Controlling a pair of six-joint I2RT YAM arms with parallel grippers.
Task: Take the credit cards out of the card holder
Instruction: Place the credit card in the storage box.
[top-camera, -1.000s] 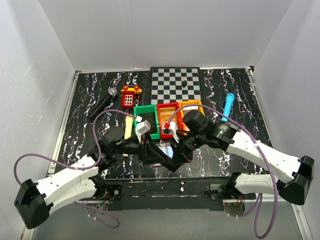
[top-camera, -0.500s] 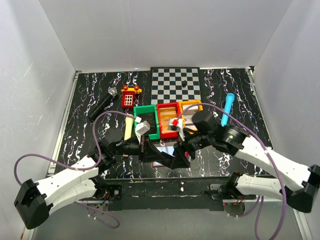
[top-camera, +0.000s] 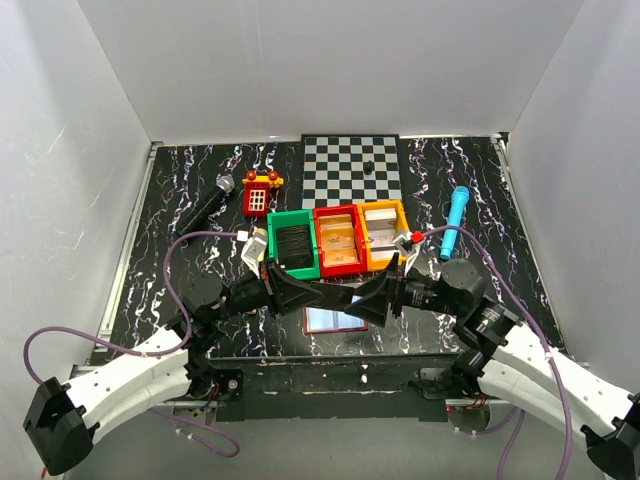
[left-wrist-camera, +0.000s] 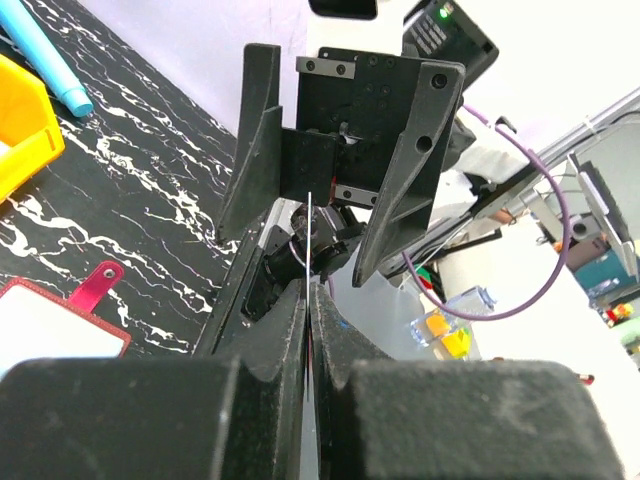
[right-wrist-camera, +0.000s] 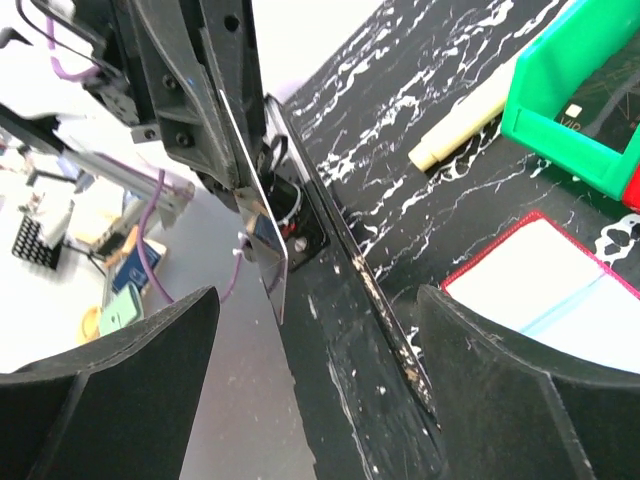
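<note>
A thin shiny credit card (left-wrist-camera: 310, 230) hangs above the table's near edge, edge-on in the left wrist view, with my left gripper (left-wrist-camera: 310, 290) shut on it. In the right wrist view the card (right-wrist-camera: 262, 240) hangs from the left gripper's fingers (right-wrist-camera: 190, 90). Facing it, my right gripper (right-wrist-camera: 318, 300) is open, its fingers standing wide on either side and touching nothing. From above the two grippers (top-camera: 338, 297) (top-camera: 362, 303) meet tip to tip over the card holder (top-camera: 330, 318). The holder lies open on the table, pale inside with a red edge and tab (left-wrist-camera: 100, 283).
Green (top-camera: 293, 262), red (top-camera: 318, 235) and yellow (top-camera: 370, 250) bins sit in a row behind the holder, each with a flat card-like piece inside. A cream marker (top-camera: 255, 250), microphone (top-camera: 205, 207), red toy (top-camera: 260, 192), chessboard (top-camera: 352, 170) and blue marker (top-camera: 455, 220) lie farther back.
My right gripper opened. My left gripper shut on the card. Both grippers moved slightly back from the table's near edge.
</note>
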